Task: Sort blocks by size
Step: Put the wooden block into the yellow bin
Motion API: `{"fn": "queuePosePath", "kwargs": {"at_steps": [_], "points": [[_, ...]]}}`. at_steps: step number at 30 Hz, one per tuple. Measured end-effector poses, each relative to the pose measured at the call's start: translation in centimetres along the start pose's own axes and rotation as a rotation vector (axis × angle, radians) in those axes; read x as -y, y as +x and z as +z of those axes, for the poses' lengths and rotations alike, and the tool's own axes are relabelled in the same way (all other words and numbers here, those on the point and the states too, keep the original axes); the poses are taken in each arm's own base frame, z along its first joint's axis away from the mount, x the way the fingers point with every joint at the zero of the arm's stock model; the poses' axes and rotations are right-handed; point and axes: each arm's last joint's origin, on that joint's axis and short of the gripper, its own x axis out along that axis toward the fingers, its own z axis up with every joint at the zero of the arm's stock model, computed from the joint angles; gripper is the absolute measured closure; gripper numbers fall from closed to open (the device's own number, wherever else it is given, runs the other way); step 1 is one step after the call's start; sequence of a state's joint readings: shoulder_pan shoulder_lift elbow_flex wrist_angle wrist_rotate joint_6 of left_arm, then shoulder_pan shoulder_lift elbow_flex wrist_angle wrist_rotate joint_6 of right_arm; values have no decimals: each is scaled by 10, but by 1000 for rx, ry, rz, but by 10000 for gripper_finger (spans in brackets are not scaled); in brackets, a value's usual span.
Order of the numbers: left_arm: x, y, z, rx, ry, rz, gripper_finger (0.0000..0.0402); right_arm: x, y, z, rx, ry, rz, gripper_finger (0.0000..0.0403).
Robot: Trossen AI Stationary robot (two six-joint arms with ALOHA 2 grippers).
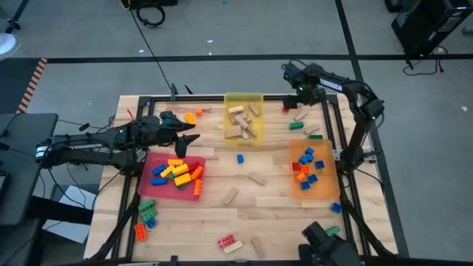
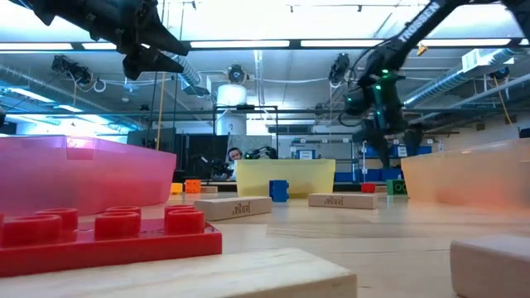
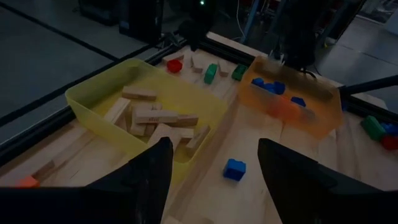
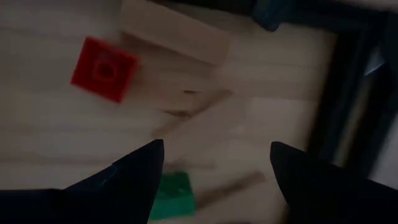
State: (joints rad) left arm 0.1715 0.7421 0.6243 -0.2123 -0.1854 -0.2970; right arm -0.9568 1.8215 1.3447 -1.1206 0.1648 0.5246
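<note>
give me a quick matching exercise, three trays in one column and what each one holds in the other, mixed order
Column one:
1. flat yellow plastic tray
2. flat orange plastic tray
3. flat red plastic tray

Column two:
a. mostly small blue and orange studded bricks
b. plain tan wooden rectangular blocks
c. yellow, blue, red and green studded bricks

Pairs: 1-b, 2-a, 3-c
</note>
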Motion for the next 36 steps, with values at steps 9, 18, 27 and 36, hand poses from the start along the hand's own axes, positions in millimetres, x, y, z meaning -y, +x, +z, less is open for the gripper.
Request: {"fn": "queuePosePath", "kwargs": {"at_steps": [9,18,27,36], "points": [[-2,0,2,24,8,39,159,16,24,-18,64,311,46,102],[-2,0,2,29,25,37,159,11,48,-24,124,495,103,115],[-1,0,1,10,29,15,159,9,60,-33,172,540,40,130],[-1,0,1,8,37,16,159,3,65,-44,172,502,11,159]]}}
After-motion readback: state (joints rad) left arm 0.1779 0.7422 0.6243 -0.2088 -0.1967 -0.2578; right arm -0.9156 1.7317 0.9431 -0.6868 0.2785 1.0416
